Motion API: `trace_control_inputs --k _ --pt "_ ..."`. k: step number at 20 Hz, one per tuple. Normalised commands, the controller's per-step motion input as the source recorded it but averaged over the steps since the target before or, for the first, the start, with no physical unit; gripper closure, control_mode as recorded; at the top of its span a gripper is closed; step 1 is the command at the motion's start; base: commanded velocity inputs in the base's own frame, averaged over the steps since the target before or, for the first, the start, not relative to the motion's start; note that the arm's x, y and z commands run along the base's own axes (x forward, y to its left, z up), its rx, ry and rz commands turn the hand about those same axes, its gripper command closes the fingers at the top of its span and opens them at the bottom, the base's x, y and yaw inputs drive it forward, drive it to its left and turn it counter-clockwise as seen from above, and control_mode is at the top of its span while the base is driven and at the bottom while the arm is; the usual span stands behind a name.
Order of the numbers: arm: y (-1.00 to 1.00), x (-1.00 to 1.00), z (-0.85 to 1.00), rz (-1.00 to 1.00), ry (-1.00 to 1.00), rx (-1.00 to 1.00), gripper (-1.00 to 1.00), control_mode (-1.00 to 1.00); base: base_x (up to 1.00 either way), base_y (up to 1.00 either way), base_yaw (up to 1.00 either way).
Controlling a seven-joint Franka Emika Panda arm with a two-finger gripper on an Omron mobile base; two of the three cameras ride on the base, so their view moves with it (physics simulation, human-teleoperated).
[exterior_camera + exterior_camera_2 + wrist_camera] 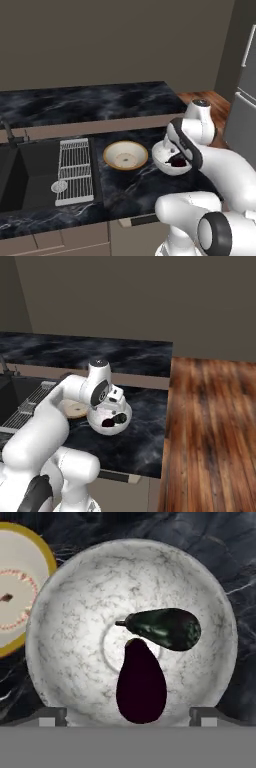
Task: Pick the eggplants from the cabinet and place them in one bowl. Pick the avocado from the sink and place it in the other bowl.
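Hand view: white bowl (65, 612) holds two eggplants (141, 684), apparently touching.

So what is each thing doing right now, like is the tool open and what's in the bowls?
White marbled bowl: upright on the counter, holding two eggplants.
Greenish eggplant: lying in the white bowl.
Dark purple eggplant: lying in the white bowl, beside the other.
Yellow-rimmed bowl: upright, nothing in it.
Tool: open, above the white bowl, holding nothing.
Dish rack: lying flat across the right part of the sink.

2 eggplants (150, 657) crowd white bowl (75, 612)
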Motion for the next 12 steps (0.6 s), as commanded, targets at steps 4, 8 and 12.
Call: trace_control_inputs --k 4,8,12 --pt "0.00 -0.94 0.72 0.00 -0.15 -0.01 -1.00 -1.00 0.00 0.00 0.00" --pt "0.14 -1.00 0.59 0.00 -0.04 -0.06 -1.00 -1.00 0.00 0.00 0.00" --pt "0.18 -1.00 0.61 0.00 0.02 -0.08 -1.00 -1.00 0.00 0.00 0.00"
